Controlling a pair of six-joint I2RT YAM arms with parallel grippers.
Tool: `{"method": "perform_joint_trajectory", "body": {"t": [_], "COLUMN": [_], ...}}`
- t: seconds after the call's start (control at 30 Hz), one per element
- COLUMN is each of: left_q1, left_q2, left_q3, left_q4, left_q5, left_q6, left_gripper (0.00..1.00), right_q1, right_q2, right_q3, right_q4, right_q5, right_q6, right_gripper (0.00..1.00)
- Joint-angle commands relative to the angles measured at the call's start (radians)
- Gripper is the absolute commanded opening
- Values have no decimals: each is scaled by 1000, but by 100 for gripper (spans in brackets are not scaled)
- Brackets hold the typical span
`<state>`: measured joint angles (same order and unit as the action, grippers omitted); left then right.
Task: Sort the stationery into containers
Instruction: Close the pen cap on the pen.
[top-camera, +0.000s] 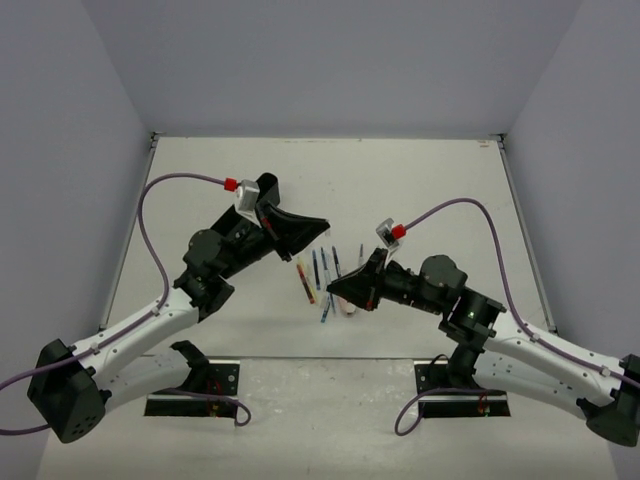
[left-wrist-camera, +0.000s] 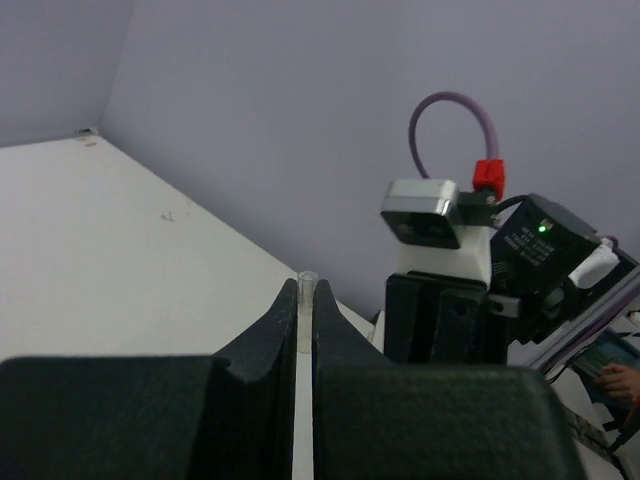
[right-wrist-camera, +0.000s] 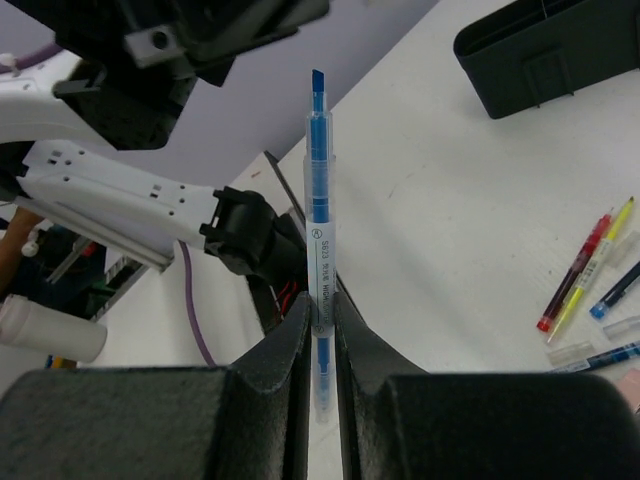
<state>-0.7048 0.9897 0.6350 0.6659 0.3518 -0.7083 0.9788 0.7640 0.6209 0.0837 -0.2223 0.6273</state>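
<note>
- Plainly, the right gripper (right-wrist-camera: 320, 300) is pinched almost shut on a blue highlighter (right-wrist-camera: 318, 200), gripping it low on the barrel.
- The highlighter's long axis lies in line with the fingers. Its chisel tip points away from the wrist, towards the left arm and the bench's left edge.
- The left gripper (left-wrist-camera: 306, 287) is closed tight on a thin clear-tipped item (left-wrist-camera: 307, 280). Only the rounded tip shows above the fingertips, so I cannot tell what kind of pen it is. It points along the fingers towards the right arm.
- In the top view both grippers are near the middle of the bench (top-camera: 200, 180), the left gripper (top-camera: 322, 225) farther from the near edge than the right gripper (top-camera: 332, 290).
- The right wrist view shows the black organiser tray (right-wrist-camera: 530, 50), standing on the bench. In the top view it shows partly behind the left gripper's dark bulk.
- Loose pens lie between the grippers, their long axes running roughly from near edge to far edge: a red pen (top-camera: 304, 281), a blue pen (top-camera: 316, 268) and a dark pen (top-camera: 336, 262).
- A pinkish eraser (top-camera: 347, 303) sits just beside the right gripper.
</note>
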Motion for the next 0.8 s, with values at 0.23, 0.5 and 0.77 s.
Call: {"method": "perform_joint_trajectory", "body": {"t": [0.23, 0.5, 0.77], "left_q1": [-2, -1, -1], "left_q2": [-94, -89, -70], "left_q3": [-18, -16, -1], "left_q4": [132, 143, 149], "left_q5": [15, 16, 26], "left_q6": [-14, -26, -35], "left_gripper": [0, 0, 0], "right_q1": [74, 73, 75], "right_q2": [2, 3, 10], "right_q3": [25, 46, 62], "right_q4": [85, 87, 89], "right_q5": [226, 225, 201], "right_q6": [-35, -54, -62], "right_gripper": [0, 0, 0]}}
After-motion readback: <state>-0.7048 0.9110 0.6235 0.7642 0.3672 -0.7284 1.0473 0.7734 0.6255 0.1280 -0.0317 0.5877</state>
